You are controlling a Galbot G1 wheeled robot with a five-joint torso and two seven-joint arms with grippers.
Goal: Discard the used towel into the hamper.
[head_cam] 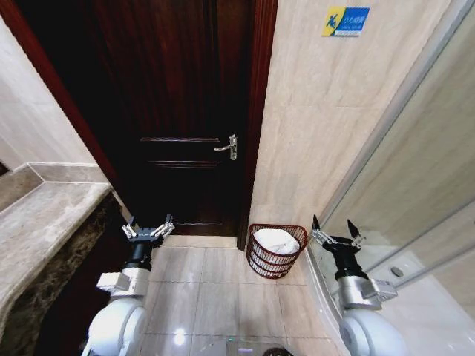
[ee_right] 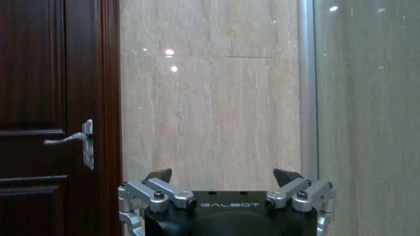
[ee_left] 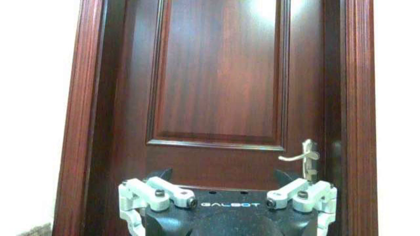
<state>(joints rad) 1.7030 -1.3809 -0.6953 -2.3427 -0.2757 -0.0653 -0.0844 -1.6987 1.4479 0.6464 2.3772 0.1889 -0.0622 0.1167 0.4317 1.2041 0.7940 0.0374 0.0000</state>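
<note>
Standing on the tiled floor against the beige wall just right of a dark wooden door (head_cam: 185, 111), one hamper (head_cam: 276, 252) holds one white towel (head_cam: 277, 239). Two grippers hang raised and empty, fingers spread: the left gripper (head_cam: 148, 229) before the door, the right gripper (head_cam: 335, 233) beside a glass panel (head_cam: 415, 170). A marble counter (head_cam: 44, 222) runs along the left. The door's single handle (head_cam: 227, 147) appears in all three views; the wrist views miss the hamper.

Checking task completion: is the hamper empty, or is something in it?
Not empty. The hamper stands upright on the floor with a white towel bunched inside.
</note>
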